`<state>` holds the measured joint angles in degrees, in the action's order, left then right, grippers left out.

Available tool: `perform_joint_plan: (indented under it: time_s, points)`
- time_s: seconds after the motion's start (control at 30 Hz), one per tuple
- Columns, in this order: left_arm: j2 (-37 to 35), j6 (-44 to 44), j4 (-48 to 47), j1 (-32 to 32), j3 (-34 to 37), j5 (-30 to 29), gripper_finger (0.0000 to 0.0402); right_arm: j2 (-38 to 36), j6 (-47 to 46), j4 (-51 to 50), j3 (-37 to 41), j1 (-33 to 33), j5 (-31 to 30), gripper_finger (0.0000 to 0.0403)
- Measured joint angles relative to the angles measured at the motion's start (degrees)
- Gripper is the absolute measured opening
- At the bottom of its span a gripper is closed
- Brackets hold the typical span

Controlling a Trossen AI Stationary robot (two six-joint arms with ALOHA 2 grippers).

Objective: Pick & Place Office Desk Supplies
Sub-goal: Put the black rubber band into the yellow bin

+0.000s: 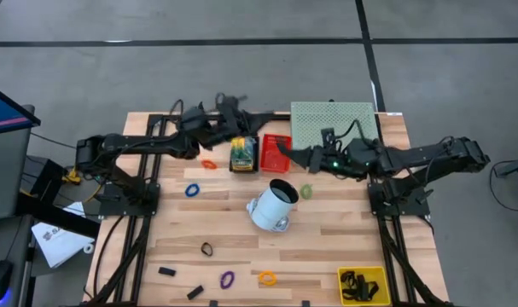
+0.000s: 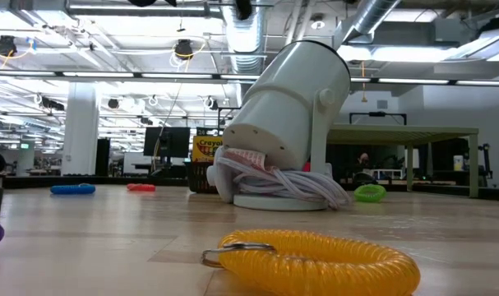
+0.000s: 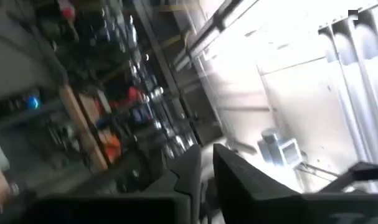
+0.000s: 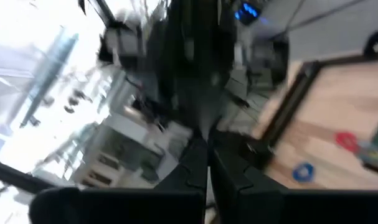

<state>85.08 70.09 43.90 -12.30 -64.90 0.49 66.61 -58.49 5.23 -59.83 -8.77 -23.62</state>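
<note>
The supplies lie loose on the wooden table: orange, blue, green, black, purple and yellow rings, and black binder clips. A yellow-green crayon box stands beside a red basket. My left gripper hovers at the table's far edge, shut and holding nothing. My right gripper hangs over the red basket, also shut and holding nothing.
A white lamp with a tilted head stands mid-table and fills the middle of the low view. A green pegboard sits at the far right. A yellow tray with black clips is at the near right corner. The yellow coil ring lies closest to the low camera.
</note>
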Motion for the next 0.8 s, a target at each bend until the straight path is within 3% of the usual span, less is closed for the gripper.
perform_joint_plan:
  time_s: [0.17,0.33,0.57,0.8]
  points:
    - [-3.86,-4.28,-0.74,-4.07,-0.03,4.03,0.0053,-0.29,-3.34,-9.81,-0.02,-2.21,-1.73,0.0001]
    - [-10.35,-10.24,-8.05,-9.48,-0.04,7.47,0.0058,-0.29,-11.45,-23.44,-0.02,-6.04,-1.94,0.0001]
    - [-19.86,-18.77,-26.74,-15.52,-0.04,8.09,0.0059,-0.25,-29.16,-43.11,0.0,-15.36,-2.11,0.0]
    - [-23.3,-24.02,-37.75,-16.07,-0.04,8.18,0.0059,0.49,-50.79,-54.93,0.0,-29.87,-1.47,0.0]
